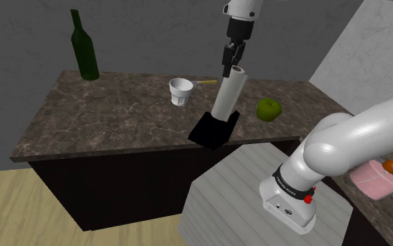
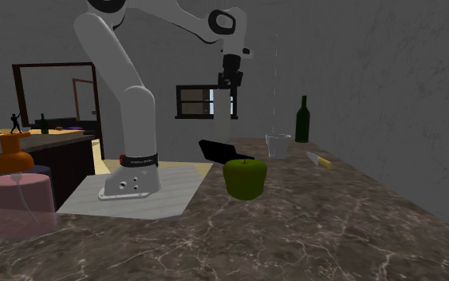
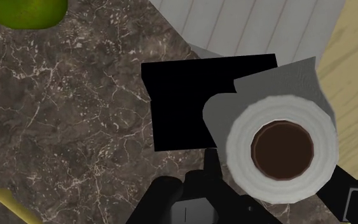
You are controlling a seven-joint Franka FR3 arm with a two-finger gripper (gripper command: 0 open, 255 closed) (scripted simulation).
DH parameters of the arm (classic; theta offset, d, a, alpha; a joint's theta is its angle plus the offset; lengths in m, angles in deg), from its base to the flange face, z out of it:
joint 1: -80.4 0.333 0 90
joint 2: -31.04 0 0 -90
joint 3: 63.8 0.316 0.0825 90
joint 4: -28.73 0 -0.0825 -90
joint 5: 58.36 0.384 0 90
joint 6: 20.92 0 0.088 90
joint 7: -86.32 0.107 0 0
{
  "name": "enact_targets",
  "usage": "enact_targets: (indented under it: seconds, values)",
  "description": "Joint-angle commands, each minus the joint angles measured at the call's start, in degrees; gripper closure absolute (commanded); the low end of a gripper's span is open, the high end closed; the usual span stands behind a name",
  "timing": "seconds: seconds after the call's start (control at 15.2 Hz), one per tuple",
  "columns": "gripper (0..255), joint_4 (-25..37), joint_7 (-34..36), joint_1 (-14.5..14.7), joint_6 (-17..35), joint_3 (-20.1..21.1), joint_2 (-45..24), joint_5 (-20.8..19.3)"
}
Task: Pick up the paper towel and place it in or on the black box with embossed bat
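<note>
The task stood at the placing step. The black two-finger tool [image 1: 230,64] was closed on the upper end of the white paper towel roll with a brown core [image 1: 226,94], one finger on either side of it. The roll leaned, and its lower end appeared to rest on the flat black box [image 1: 209,133], whose embossed bat could not be made out. The box lay near the front edge of the dark marbled stone desk [image 1: 104,119], just beside the pale planked stand [image 1: 223,189].

The next move, as I judged it, called for setting the roll more upright or lower, opening the fingers, and then lifting straight away. Released at that lean, the roll might tip off the box and roll toward the desk's edge.

A green apple [image 1: 269,110] sat near the box. A white cup [image 1: 181,91], with a yellow-handled utensil [image 1: 205,84] behind it, stood farther back, and a dark green glass bottle [image 1: 84,45] was well apart at the far corner. None of them blocked the release or an upward retreat.
</note>
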Motion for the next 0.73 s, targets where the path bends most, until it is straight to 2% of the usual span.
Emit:
enact_targets:
  seconds: [0.0,0.59,0.66]
  values:
    - [255,-1.58,-0.02,0.03,1.59,0.07,0.02,0.05]
    - [255,-2.35,-0.05,0.04,2.39,0.08,-0.03,0.07]
    - [0,-2.35,-0.05,0.04,2.39,0.08,-0.03,0.07]
